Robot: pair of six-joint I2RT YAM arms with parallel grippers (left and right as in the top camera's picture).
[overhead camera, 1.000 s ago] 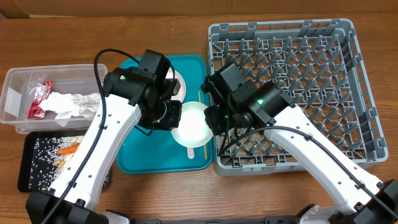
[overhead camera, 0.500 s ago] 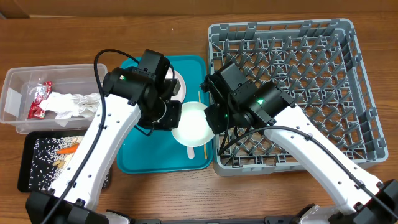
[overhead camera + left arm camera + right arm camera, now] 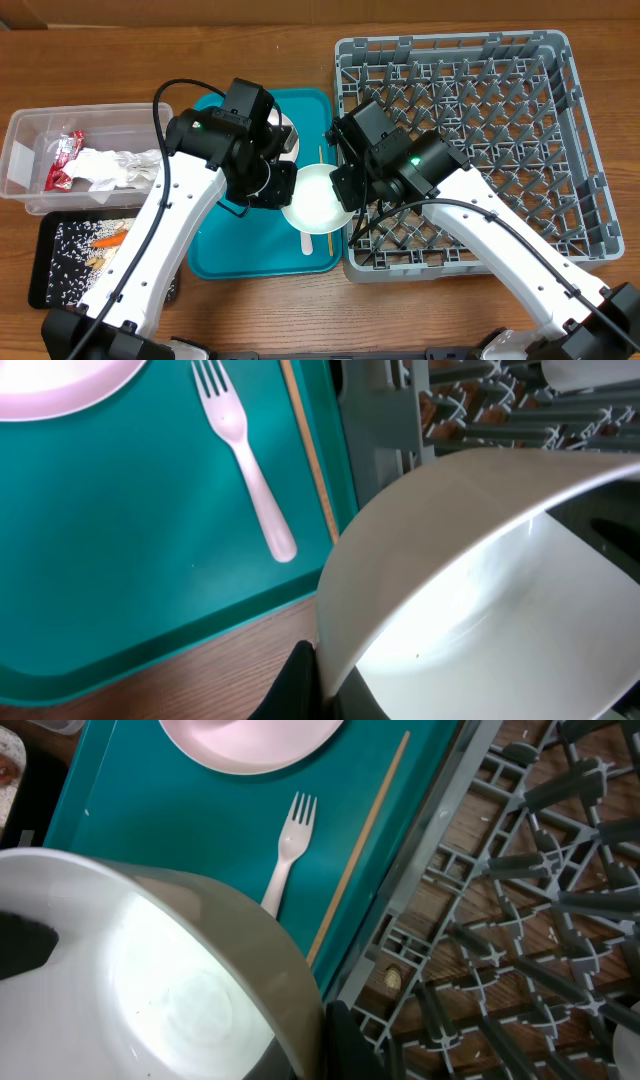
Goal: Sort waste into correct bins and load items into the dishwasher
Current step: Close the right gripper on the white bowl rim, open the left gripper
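A plain whitish bowl [image 3: 318, 197] hangs over the right edge of the teal tray [image 3: 230, 250], held from both sides. My left gripper [image 3: 284, 190] is shut on its left rim. In the left wrist view the black fingers [image 3: 305, 678] pinch the bowl's wall [image 3: 440, 530]. My right gripper [image 3: 346, 190] is shut on the opposite rim, and its finger [image 3: 345, 1042] presses the bowl's [image 3: 150, 980] outer wall. The grey dish rack [image 3: 470, 140] stands just right of the bowl. On the tray lie a white fork [image 3: 285, 850], a wooden chopstick [image 3: 360, 850] and a pink plate [image 3: 250, 740].
A clear tub [image 3: 25, 135] at the left holds a red wrapper [image 3: 62, 160] and crumpled napkins [image 3: 115, 165]. In front of it, a black tray [image 3: 45, 290] carries rice bits and an orange carrot [image 3: 108, 240]. My left arm hides part of the plate from overhead.
My right gripper has shut on the bowl's right rim. The bowl and both grippers have shifted slightly to the right, toward the rack.
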